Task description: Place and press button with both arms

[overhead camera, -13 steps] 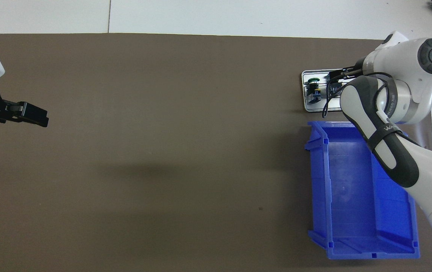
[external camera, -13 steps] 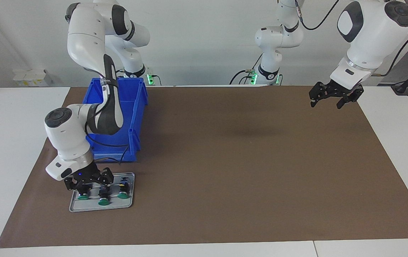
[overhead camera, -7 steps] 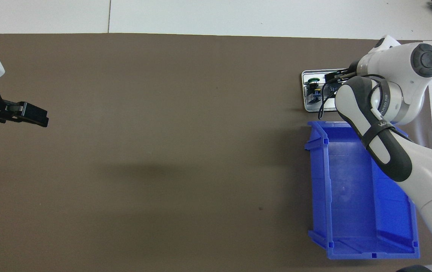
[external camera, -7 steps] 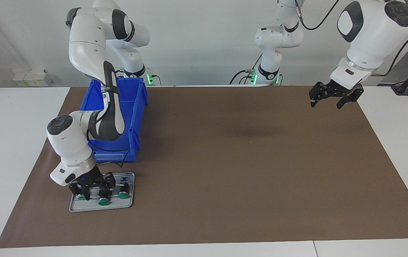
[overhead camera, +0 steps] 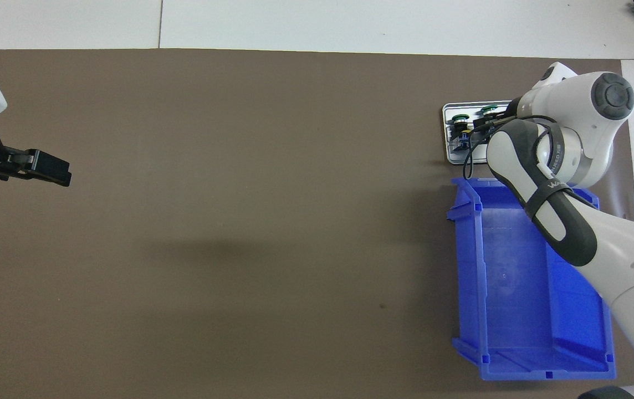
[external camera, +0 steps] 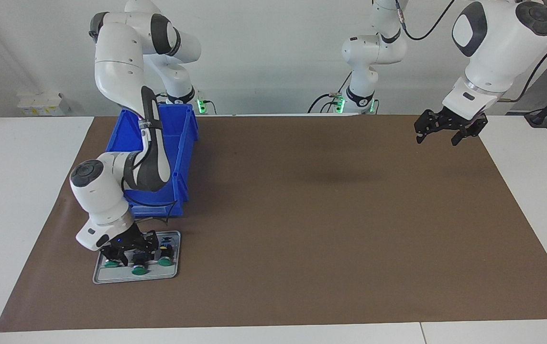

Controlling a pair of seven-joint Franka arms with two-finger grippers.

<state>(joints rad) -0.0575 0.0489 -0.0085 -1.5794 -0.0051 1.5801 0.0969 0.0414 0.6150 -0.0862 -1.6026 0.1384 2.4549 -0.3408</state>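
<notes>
- Both arms (external camera: 130,62): glossy white shells, rounded segments, dark grey covers at the joints.
- Round dark grey caps with a concentric disc on the wrist joints, on the right arm (overhead camera: 611,97) and the left arm (external camera: 536,12).
- Right forearm: long dark grey panel with a black strap across it and white lettering, too small to read.
- Thin black cable loops off the right wrist; thicker black cables run along the left arm's upper segments.
- Bases: black collar, green light glowing beside each.
- Right end effector (external camera: 127,252): black linkage-type, white mount, small blue light.
- Left end effector (external camera: 448,128): same black build, white mount with a dark slot.
</notes>
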